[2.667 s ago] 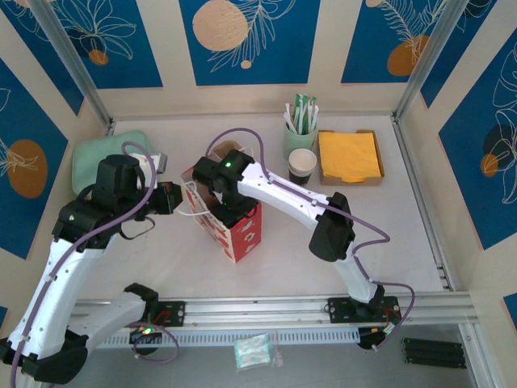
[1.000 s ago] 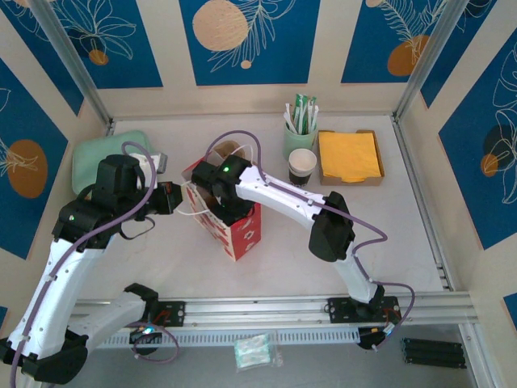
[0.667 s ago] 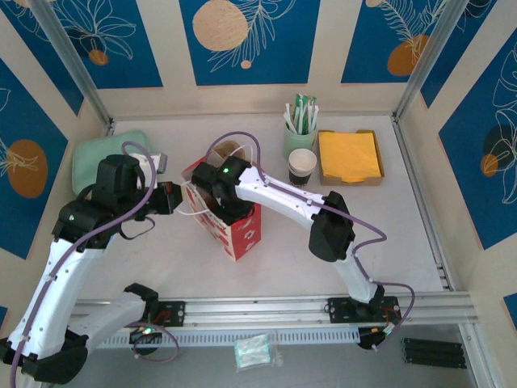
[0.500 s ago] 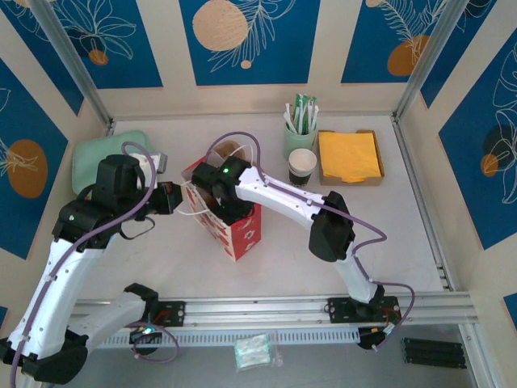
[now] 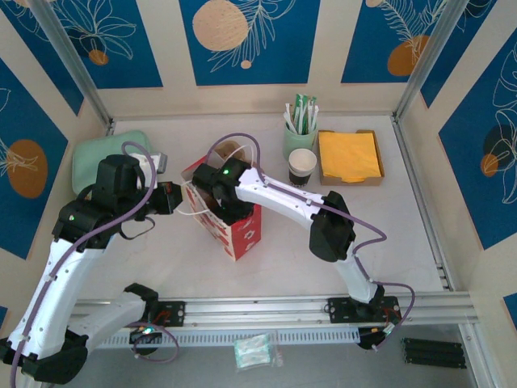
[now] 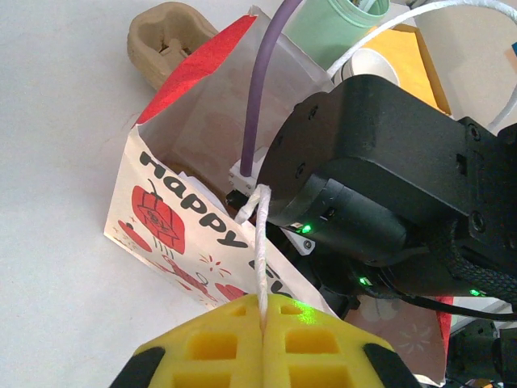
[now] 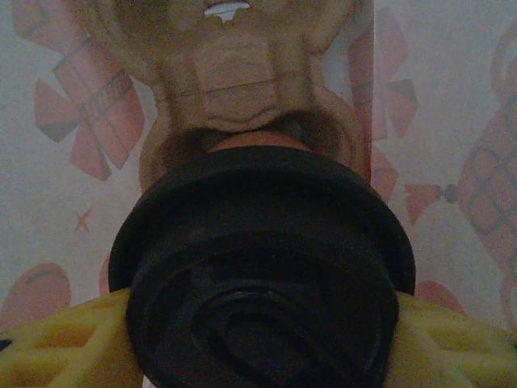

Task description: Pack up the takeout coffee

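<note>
While the right jaws are clamped on the coffee (image 7: 262, 267), black lid at lower centre of the right wrist view, the cup is inside the bag (image 5: 241, 230), centre-left on the counter (image 5: 161, 259). Left jaws together, pinching the bag's white handle (image 6: 261, 242).

Printed in bold black capitals on the white side wall of the paper bag (image 6: 149, 218), seen from the left wrist: "HAPPY", running slantwise along that wall beneath the bag's open mouth. Just below that word on the same wall, a few more black letters, mostly covered and not legible. On the bag's red side, seen from above, pale marks too small to read.
</note>
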Controlling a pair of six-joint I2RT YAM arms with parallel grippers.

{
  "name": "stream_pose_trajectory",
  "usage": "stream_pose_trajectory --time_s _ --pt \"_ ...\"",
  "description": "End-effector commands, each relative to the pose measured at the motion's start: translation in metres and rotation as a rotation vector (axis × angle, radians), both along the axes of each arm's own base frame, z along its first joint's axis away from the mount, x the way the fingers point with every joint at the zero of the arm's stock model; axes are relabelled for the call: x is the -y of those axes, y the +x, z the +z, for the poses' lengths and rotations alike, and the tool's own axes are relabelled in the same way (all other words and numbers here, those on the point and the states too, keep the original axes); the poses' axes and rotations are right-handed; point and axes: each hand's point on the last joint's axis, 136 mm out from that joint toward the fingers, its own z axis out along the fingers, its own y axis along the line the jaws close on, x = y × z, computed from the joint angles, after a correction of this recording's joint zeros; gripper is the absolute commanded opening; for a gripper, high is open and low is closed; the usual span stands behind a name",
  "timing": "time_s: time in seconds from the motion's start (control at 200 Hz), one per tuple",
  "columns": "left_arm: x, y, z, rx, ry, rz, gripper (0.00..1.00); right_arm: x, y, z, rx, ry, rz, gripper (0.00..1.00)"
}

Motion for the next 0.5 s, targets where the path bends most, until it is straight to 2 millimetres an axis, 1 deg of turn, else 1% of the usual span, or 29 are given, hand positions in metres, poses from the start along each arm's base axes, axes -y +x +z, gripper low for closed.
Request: stream_pose_trajectory --time_s 0.0,0.495 --pt "0.0008 -0.001 0.0045 0.013 -0.022 -0.002 0.0 0.0061 -0.0006 -0.0043 -0.011 -0.014 -0.026 0.6" --pt "0.0008 -0.0007 0.0045 0.011 -0.022 0.0 0.0 0.0083 -0.0022 -0.0127 -0.028 -0.025 -0.029 0.6"
